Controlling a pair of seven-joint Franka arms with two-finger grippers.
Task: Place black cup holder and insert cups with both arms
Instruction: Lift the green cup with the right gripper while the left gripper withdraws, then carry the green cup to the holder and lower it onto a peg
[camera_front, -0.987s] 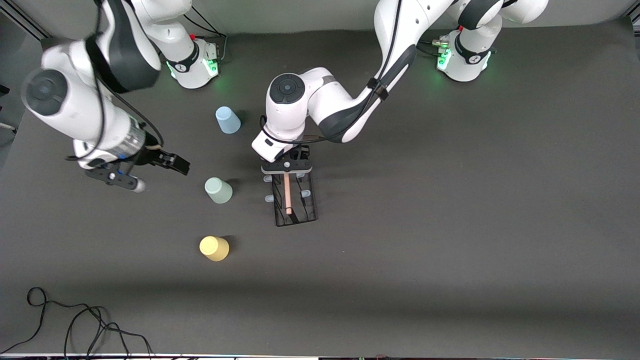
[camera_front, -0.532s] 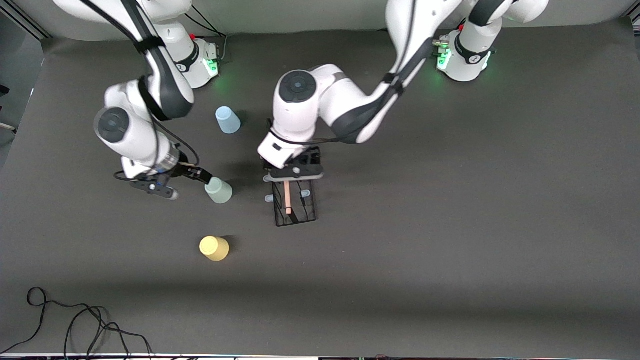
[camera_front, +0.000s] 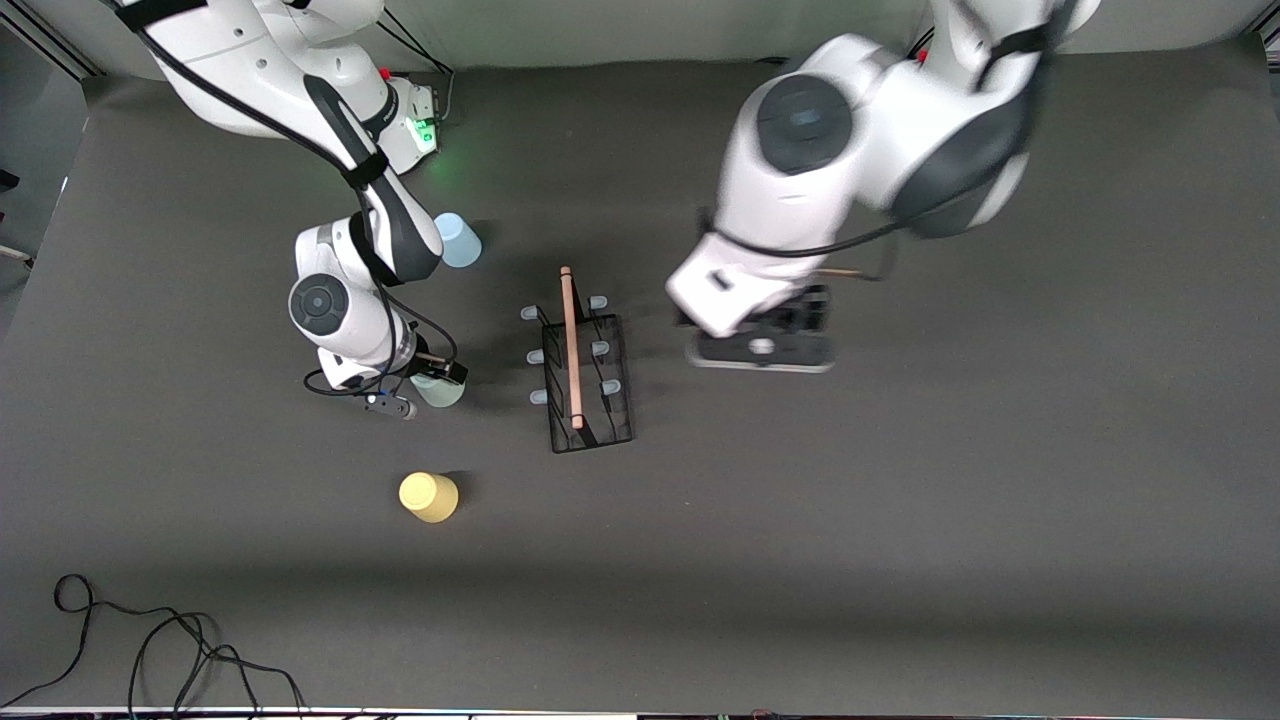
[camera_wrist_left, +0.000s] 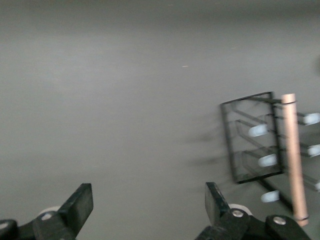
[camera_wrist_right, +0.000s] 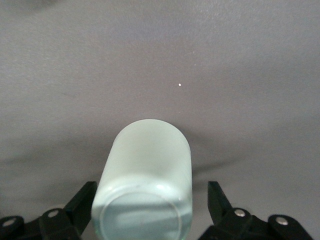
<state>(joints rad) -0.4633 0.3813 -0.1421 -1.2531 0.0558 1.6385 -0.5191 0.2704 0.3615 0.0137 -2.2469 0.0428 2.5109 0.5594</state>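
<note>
1. Start at the right arm's end of the table: your right gripper (camera_front: 425, 385) is down at the pale grey-green tapered plastic cup (camera_front: 438, 390), which stands upside down on the dark grey table mat (camera_front: 900, 520).
2. The right wrist view shows that cup (camera_wrist_right: 145, 185) sitting between the black fingers (camera_wrist_right: 220, 205), which are spread with a gap on each side, so nothing is clamped.
3. Near the front camera from there you have the yellow plastic cup (camera_front: 429, 497), inverted and on its own.
4. Farther from the front camera, beside the right arm's forearm, the light blue plastic cup (camera_front: 459, 240) stands inverted too, partly covered by the arm.
5. Move to the middle: the thin black wire cup holder (camera_front: 585, 375) with its light wooden rod handle (camera_front: 570, 345) stands on the mat, pale bluish peg tips (camera_front: 598, 347) showing on both sides.
6. Toward the left arm's end, your left gripper (camera_front: 765, 340) hangs over bare mat, well apart from the holder.
7. The left wrist view confirms it: fingers (camera_wrist_left: 80, 205) wide apart, holding nothing, with the holder (camera_wrist_left: 250, 145) and its rod (camera_wrist_left: 294, 160) off to one side.
</note>
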